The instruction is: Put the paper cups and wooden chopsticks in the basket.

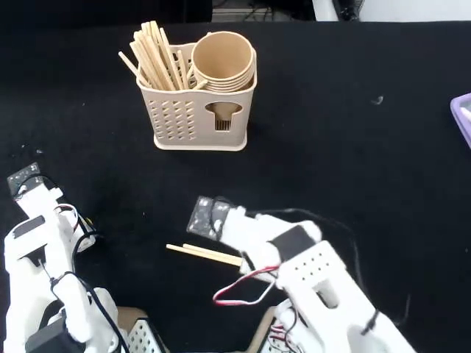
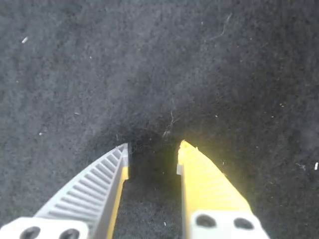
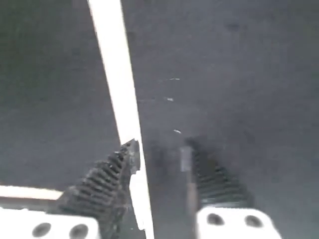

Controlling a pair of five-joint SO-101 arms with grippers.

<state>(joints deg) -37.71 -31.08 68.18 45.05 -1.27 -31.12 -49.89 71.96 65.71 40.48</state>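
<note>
A beige perforated basket (image 1: 199, 118) stands at the back of the black table. It holds a bundle of wooden chopsticks (image 1: 153, 57) and stacked paper cups (image 1: 223, 59). Two more chopsticks (image 1: 200, 253) lie flat near the front, their ends running under the right arm (image 1: 294, 257). In the right wrist view my right gripper (image 3: 158, 149) is open just above the cloth. Two chopsticks run between its fingers, close against one fingertip (image 3: 127, 152), and another chopstick (image 3: 25, 191) lies off to the side. My left gripper (image 2: 152, 147) is open over bare cloth, holding nothing.
The left arm (image 1: 37, 243) sits at the front left corner. A purple object (image 1: 462, 118) pokes in at the right edge. Black cloth stretches between the loose chopsticks and the basket.
</note>
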